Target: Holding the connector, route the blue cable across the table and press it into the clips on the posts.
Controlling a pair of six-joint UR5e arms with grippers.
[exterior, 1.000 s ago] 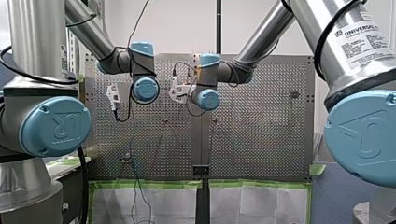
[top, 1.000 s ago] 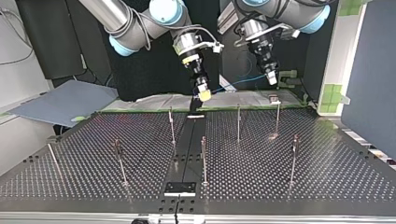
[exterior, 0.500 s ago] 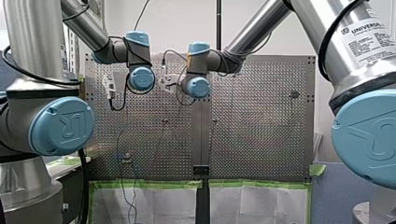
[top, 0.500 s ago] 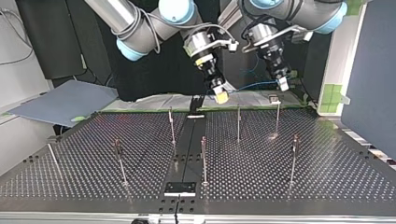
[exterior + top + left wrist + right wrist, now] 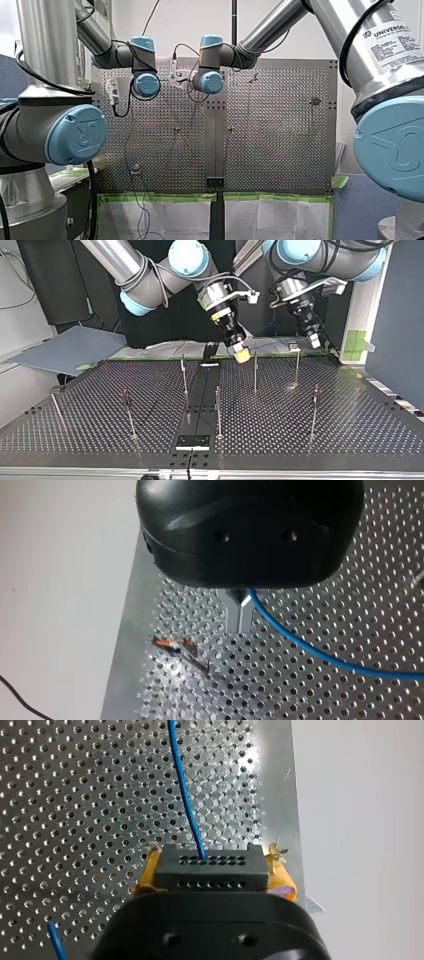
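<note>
Early routing step. Clamped connector (image 5: pixel 210 868) between yellow pads (image 5: pixel 146 876) of my right gripper (image 5: pixel 242 354); pinched blue cable (image 5: pixel 320 655) in closed fingers (image 5: pixel 231 611) of my left gripper (image 5: pixel 314 341), above table's (image 5: pixel 100 405) far edge, top view. Next needed, likely: lowering cable onto nearest post (image 5: pixel 297 367), pressing into clip (image 5: pixel 172 644).

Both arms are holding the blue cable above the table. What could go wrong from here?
The right gripper hangs close beside a post; moving on, it may knock it. The connector is pinched only at its ends, so a tug on the cable might twist it loose. The left gripper holds just the thin cable, which could slip.
</note>
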